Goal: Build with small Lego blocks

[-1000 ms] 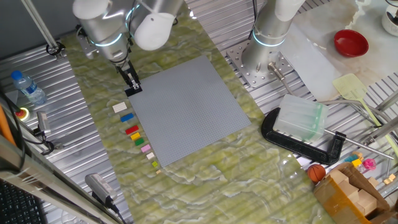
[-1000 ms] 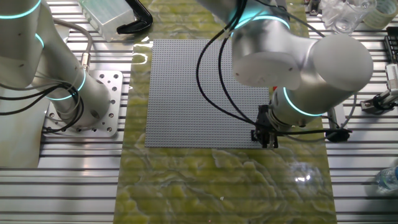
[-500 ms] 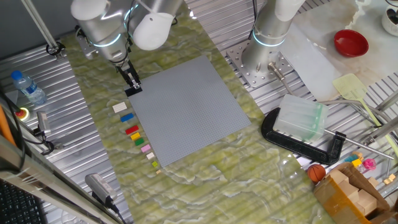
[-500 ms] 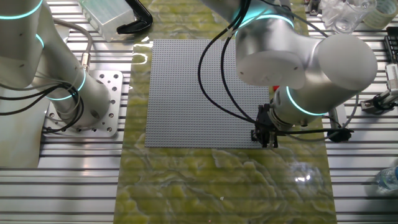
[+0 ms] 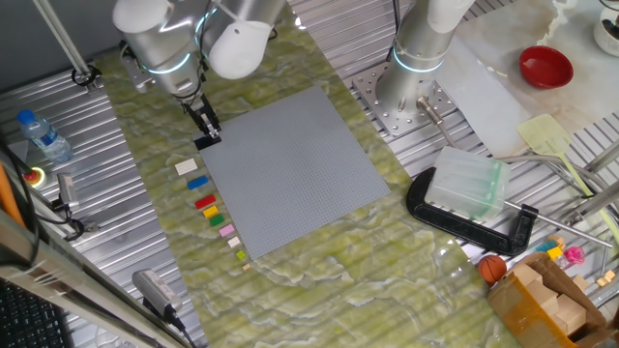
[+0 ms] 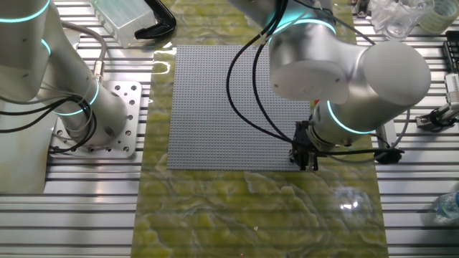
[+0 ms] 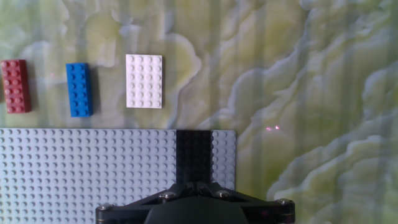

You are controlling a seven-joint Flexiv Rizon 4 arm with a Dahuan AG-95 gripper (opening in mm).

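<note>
My gripper [image 5: 206, 133] stands at the far left corner of the grey baseplate [image 5: 290, 164]. In the hand view the gripper [image 7: 198, 185] is shut, its fingertips meeting over the near end of the black brick [image 7: 194, 154]. That brick lies flat on the baseplate [image 7: 74, 168] next to its corner. Beyond the plate's edge lie the white brick [image 7: 143, 81], the blue brick [image 7: 79, 89] and the red brick [image 7: 15, 86]. In one fixed view the row runs white [image 5: 186, 167], blue [image 5: 197, 182], red [image 5: 205, 202], yellow, green, pink [image 5: 228, 232].
A second arm's base [image 5: 411, 92] stands behind the plate. A black clamp with a clear box [image 5: 469, 188] lies to the right, a red bowl [image 5: 545, 66] at the far right, and a water bottle [image 5: 44, 135] at the left.
</note>
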